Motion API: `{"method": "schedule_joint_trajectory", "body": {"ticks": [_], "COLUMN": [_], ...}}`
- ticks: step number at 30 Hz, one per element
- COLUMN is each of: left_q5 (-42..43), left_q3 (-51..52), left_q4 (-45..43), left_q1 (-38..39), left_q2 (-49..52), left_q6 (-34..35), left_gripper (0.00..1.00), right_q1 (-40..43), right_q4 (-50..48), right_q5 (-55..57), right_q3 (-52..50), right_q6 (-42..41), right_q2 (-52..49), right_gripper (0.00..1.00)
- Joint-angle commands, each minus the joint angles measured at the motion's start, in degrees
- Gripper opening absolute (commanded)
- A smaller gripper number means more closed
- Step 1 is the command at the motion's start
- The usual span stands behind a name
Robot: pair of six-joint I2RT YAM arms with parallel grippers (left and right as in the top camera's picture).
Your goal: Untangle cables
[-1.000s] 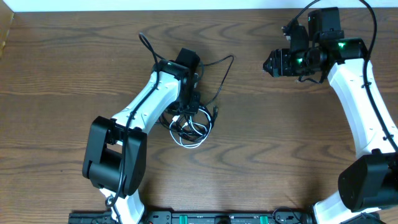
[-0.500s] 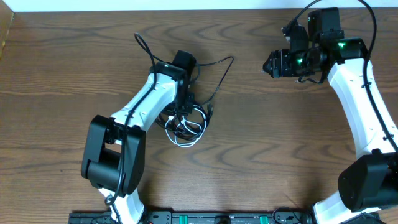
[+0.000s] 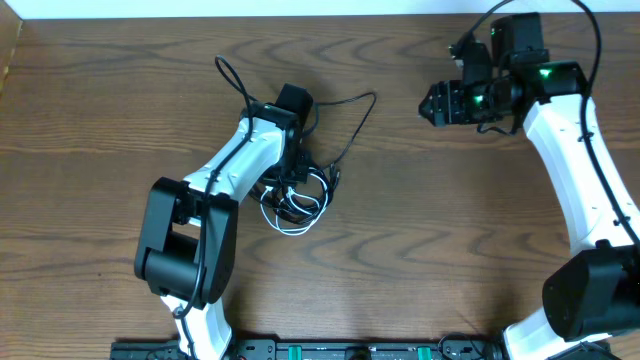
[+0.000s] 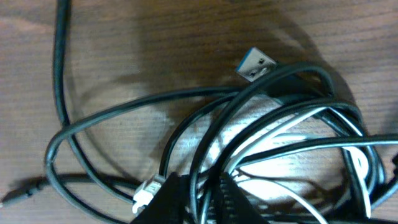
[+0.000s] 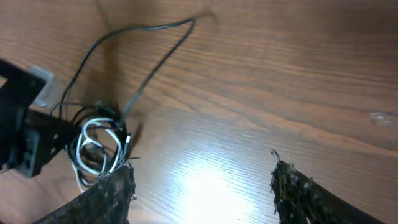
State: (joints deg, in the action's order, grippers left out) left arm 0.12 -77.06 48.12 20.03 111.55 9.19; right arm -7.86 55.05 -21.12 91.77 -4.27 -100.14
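Note:
The cables lie in one tangle (image 3: 297,200) on the wooden table, left of centre. The white cable (image 3: 290,228) loops through coils of the black cable, and a long black tail (image 3: 352,118) runs off to the upper right. My left gripper (image 3: 296,176) is down on the tangle. In the left wrist view the left gripper (image 4: 199,182) is shut on black cable strands (image 4: 205,149), with a white plug (image 4: 146,194) beside one finger and a silver-blue USB plug (image 4: 256,64) beyond. My right gripper (image 3: 437,103) hovers open and empty far to the right. Its wrist view shows the right gripper (image 5: 202,180) and the tangle (image 5: 99,140).
The left arm's own thick black wire (image 3: 232,78) arcs up behind its wrist. A pale strip (image 3: 320,8) borders the table's far edge. Bare wood (image 3: 420,220) lies between the two arms.
My left gripper has closed on the black strands and pulled the tangle slightly left. The right gripper has shifted a little left and opened a little wider.

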Motion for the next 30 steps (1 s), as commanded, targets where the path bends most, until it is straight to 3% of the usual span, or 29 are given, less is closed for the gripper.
{"method": "schedule_joint_trajectory", "body": {"ticks": [1, 10, 14, 21, 30], "left_q5": [-0.8, 2.5, 12.7, 40.0, 60.3], "left_q3": [0.7, -3.2, -8.7, -12.0, -12.0], "left_q4": [-0.7, 0.8, 4.4, 2.8, -0.5], "left_q1": [-0.3, -2.2, -6.4, -15.0, -19.5], "left_q2": [1.1, 0.4, -2.4, -9.7, -13.6], "left_q6": [1.2, 1.6, 1.6, 1.6, 2.6], "left_gripper": [0.08, 0.07, 0.07, 0.07, 0.07], "right_q1": [-2.5, -9.9, -12.9, -15.7, -18.4], "right_q4": [0.0, -2.2, -4.7, -10.0, -17.2], "right_q5": [-0.4, -0.5, -2.9, -9.6, -14.4], "right_q3": [0.3, 0.3, 0.3, 0.3, 0.3], "right_q6": [0.7, -3.4, -5.1, -8.2, -10.8], "right_q2": [0.0, 0.0, 0.0, 0.0, 0.0], "right_gripper": [0.68, 0.65, 0.63, 0.60, 0.55]}}
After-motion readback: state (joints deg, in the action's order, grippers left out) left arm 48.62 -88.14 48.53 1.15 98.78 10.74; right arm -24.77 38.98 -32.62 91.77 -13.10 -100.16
